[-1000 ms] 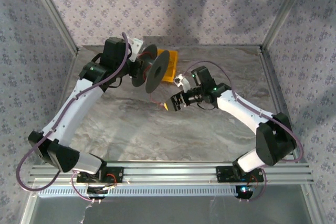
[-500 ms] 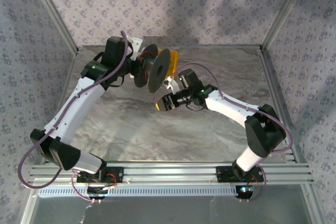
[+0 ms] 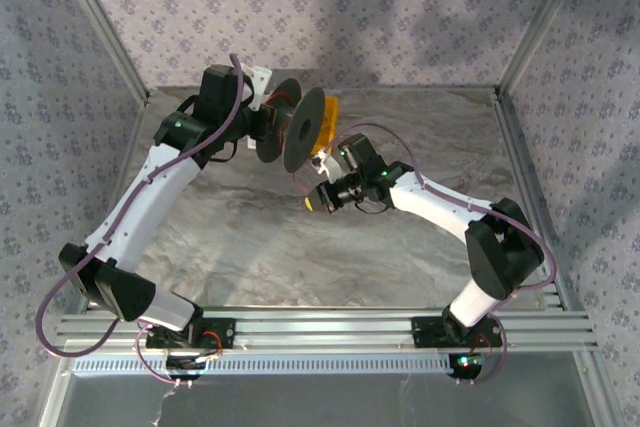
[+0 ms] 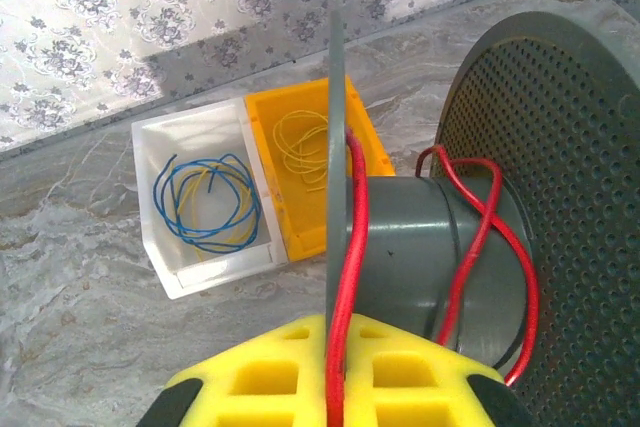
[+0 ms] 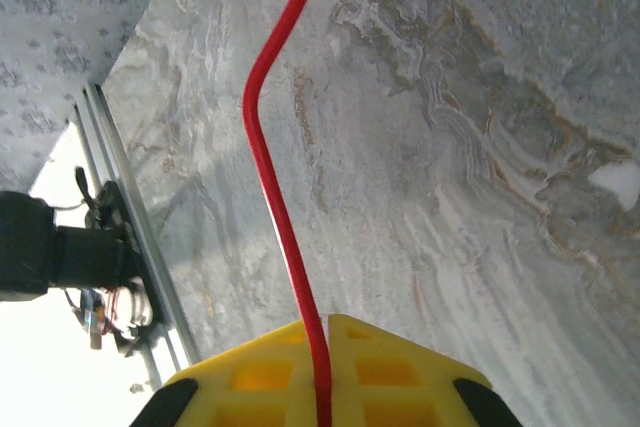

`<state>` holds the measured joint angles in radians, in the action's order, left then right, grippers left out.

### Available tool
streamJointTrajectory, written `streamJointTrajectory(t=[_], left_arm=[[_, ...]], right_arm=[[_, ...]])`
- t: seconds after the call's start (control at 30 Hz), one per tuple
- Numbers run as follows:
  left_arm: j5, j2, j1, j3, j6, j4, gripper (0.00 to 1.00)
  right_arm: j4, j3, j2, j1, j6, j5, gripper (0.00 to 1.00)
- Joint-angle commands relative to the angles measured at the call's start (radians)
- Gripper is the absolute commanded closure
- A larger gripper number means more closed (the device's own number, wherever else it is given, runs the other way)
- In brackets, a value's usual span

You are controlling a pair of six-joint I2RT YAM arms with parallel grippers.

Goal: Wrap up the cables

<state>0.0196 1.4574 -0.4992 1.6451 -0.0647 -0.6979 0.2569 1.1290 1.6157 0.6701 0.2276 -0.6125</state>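
A dark grey spool (image 3: 300, 129) hangs above the back of the table with its axis level. My left gripper (image 4: 335, 347) is shut on the thin edge of one flange (image 4: 334, 147). The red cable (image 4: 347, 237) runs down beside that flange into the same pads, and more of it loops round the spool's core (image 4: 410, 247). Just right of and below the spool, my right gripper (image 3: 318, 199) is shut on the red cable (image 5: 268, 167). From its yellow pads (image 5: 375, 357) the cable rises towards the spool.
A white bin (image 4: 150, 202) with blue and yellow wire and a yellow bin (image 4: 275, 107) with yellow wire stand on the table under the spool, near the back wall. An aluminium rail (image 3: 320, 327) runs along the near edge.
My right gripper moved left towards the spool and went from open to shut on the red cable. The left arm and the spool kept their place.
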Motion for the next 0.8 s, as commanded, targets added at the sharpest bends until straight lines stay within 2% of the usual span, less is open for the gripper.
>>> streamJointTrajectory(t=[0.0,0.17,0.27,0.37,0.53,0.67,0.77], left_arm=[[0.018,-0.010,0.005,0.056,0.004,0.057,1.00],[0.045,0.004,0.012,0.064,-0.005,0.055,1.00],[0.093,0.038,0.021,0.093,-0.032,0.027,1.00],[0.148,0.105,0.023,0.148,-0.038,-0.068,1.00],[0.215,0.176,0.013,0.143,-0.043,-0.111,1.00],[0.234,0.183,-0.004,0.108,-0.034,-0.109,1.00],[0.229,0.180,-0.015,0.091,-0.012,-0.122,1.00]], right_arm=[[0.035,0.019,0.000,-0.001,-0.005,0.000,1.00],[0.061,0.023,-0.017,0.005,-0.021,0.006,1.00],[0.136,0.055,-0.035,0.031,-0.059,0.033,1.00],[0.233,0.159,-0.051,0.076,-0.107,0.068,1.00],[0.401,0.388,-0.050,0.151,-0.178,0.114,1.00],[0.481,0.565,-0.040,0.152,-0.228,0.164,1.00],[0.549,0.700,-0.014,0.110,-0.281,0.172,1.00]])
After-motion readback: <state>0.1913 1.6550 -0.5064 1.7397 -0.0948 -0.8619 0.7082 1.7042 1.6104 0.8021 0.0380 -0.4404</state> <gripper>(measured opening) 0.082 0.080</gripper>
